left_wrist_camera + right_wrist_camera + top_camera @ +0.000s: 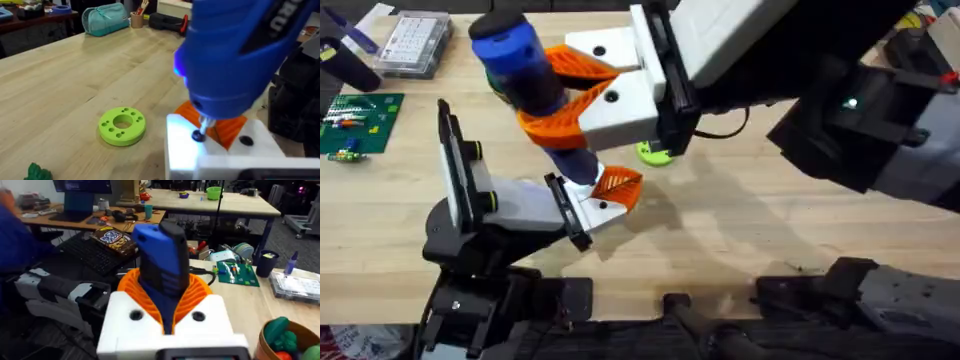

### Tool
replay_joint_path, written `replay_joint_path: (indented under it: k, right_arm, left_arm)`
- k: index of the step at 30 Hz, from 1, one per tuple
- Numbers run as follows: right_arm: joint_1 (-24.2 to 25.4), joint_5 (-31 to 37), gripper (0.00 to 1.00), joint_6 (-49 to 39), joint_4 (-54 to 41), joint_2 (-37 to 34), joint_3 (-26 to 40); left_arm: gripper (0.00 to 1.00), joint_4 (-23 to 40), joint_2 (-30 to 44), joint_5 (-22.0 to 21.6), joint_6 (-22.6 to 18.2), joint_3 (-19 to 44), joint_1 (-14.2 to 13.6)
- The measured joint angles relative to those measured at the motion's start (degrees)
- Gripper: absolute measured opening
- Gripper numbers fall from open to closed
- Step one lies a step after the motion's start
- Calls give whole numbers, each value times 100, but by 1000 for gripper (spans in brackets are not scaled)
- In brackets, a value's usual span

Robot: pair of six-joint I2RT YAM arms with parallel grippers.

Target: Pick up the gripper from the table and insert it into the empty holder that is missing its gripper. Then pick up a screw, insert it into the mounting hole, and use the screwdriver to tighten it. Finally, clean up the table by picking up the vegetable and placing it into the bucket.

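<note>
Screwdriver (525, 70) stands nearly upright in the right pincer (570, 100), orange fingers closed round its blue barrel. Its bit (202, 127) is on a dark screw (198, 135) in the white holder (592, 208). The orange gripper (618, 185) is already seated there, low at the smaller arm's end. Left pincer: closed.

Judgement: tightening is under way. To do it well:
- keep the bit in line with the screw, no lean
- press down lightly and steadily so it doesn't cam out
- stop once the head seats

Lime ring (122, 126) lies just beside the holder on the surface (75, 85). Vegetable (37, 172) still lies further out. Bucket (285, 340) waits near the right arm.
</note>
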State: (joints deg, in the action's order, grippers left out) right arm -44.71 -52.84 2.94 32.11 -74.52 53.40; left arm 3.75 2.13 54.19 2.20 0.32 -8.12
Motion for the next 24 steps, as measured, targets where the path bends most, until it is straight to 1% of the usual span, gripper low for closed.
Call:
replay_joint_path:
  k: [24]
  right_arm:
    - [53,4,54,0,5,-13,-100]
  left_arm:
    - [11,42,0,0,2,0,0]
